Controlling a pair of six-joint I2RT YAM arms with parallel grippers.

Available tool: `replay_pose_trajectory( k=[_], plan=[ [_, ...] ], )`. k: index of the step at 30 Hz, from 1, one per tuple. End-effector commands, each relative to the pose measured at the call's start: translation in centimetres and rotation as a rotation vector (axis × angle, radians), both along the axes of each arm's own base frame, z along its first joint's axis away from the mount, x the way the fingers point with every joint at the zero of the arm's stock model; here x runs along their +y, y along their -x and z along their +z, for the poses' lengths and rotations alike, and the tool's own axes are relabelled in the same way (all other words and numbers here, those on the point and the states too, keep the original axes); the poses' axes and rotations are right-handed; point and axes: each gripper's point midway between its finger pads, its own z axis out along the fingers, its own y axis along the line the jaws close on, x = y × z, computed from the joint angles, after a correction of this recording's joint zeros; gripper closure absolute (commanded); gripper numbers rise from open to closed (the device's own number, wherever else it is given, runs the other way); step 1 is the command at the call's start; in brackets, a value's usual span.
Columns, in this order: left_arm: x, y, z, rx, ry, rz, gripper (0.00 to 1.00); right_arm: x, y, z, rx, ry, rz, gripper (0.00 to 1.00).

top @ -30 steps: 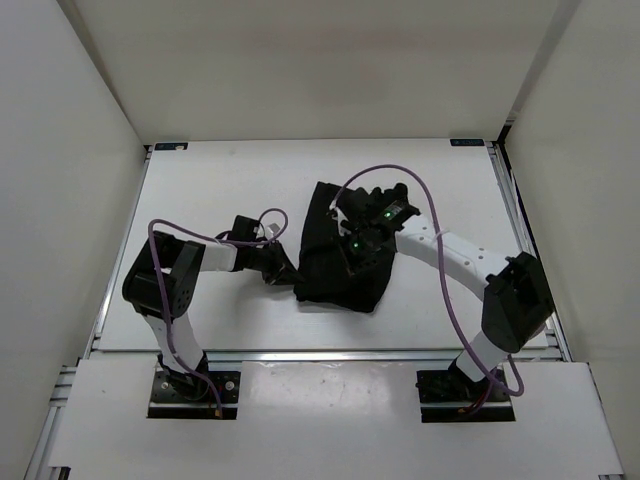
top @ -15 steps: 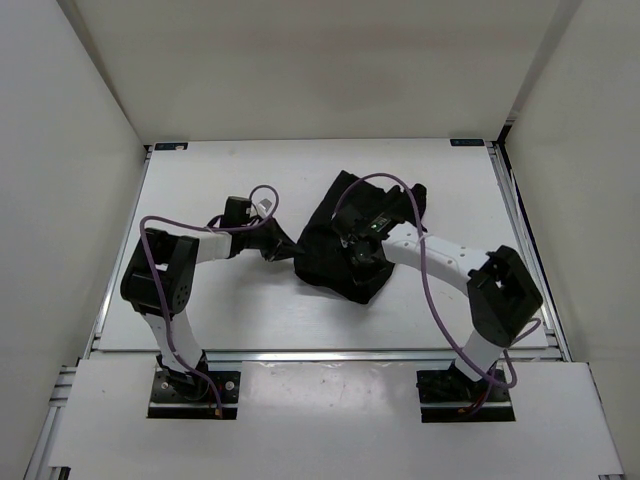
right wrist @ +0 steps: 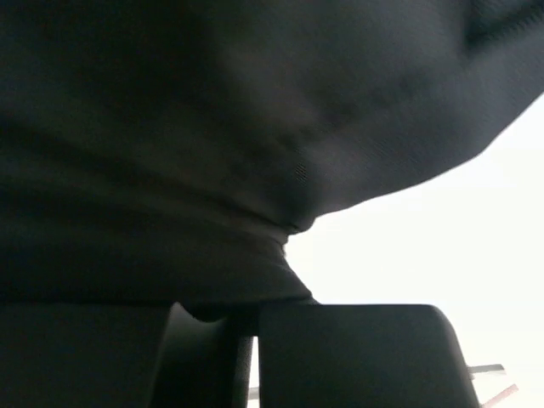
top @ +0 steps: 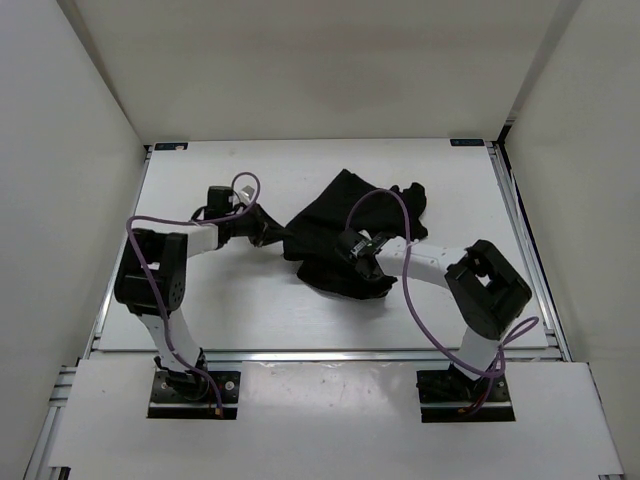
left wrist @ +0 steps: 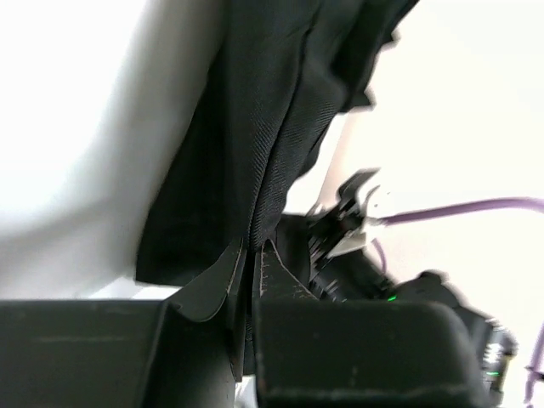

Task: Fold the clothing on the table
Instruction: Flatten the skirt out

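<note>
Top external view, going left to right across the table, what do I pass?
From the left: left arm's elbow → left gripper → clothing → right arm's elbow.

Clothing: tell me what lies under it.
The clothing lies bunched on the white table, bare around it. Its folds cover whatever is beneath; the right gripper pinches fabric.

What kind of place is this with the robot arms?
Probably a robot test booth, not a home: plain white walls box in a white table, with a left arm and right arm bolted at its front edge.
</note>
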Motion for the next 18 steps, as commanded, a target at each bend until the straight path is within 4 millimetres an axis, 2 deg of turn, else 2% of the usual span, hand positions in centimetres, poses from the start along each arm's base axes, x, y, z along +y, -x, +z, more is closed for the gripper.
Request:
replay_pose_trajectory(
  k=[1, 3, 6, 7, 8, 9, 12, 15, 17, 18],
  plan=[
    [2.9, -3.7, 5.0, -0.156, -0.005, 0.074, 1.0, -3.2, 1.4, 0.2, -0.006, 0.072, -0.079, 1.0],
    [4.5, -4.4, 5.1, -0.162, -0.024, 0.106, 1.0, -4.6, 2.4, 0.3, 0.002, 0.096, -0.105, 1.0],
    [6.9, -4.6, 4.9, -0.166, -0.053, 0.163, 1.0, -6.7, 2.8, 1.1, -0.006, 0.118, -0.151, 1.0],
    [8.6, -4.9, 4.9, -0.174, -0.069, 0.202, 1.0, -7.2, 2.8, 1.3, -0.006, 0.114, -0.167, 1.0],
    [9.9, -4.9, 4.7, -0.162, -0.084, 0.231, 1.0, -8.0, 2.8, 1.6, -0.004, 0.126, -0.179, 1.0],
    [10.1, -4.2, 4.0, -0.138, -0.092, 0.23, 1.0, -8.4, 2.9, 1.6, 0.001, 0.137, -0.187, 1.0],
    [12.9, -3.9, 3.6, -0.139, -0.14, 0.297, 1.0, -10.1, 2.6, 2.7, -0.021, 0.171, -0.226, 1.0],
    [13.6, -2.9, 2.7, -0.117, -0.174, 0.305, 1.0, -11.1, 2.2, 3.2, -0.02, 0.176, -0.254, 1.0],
    [13.2, -2.0, 2.1, -0.107, -0.186, 0.293, 1.0, -10.8, 1.9, 3.5, -0.025, 0.132, -0.268, 1.0],
    [12.7, -1.3, 1.2, -0.09, -0.194, 0.276, 1.0, -10.0, 1.7, 3.4, -0.013, 0.086, -0.252, 1.0]
  ],
)
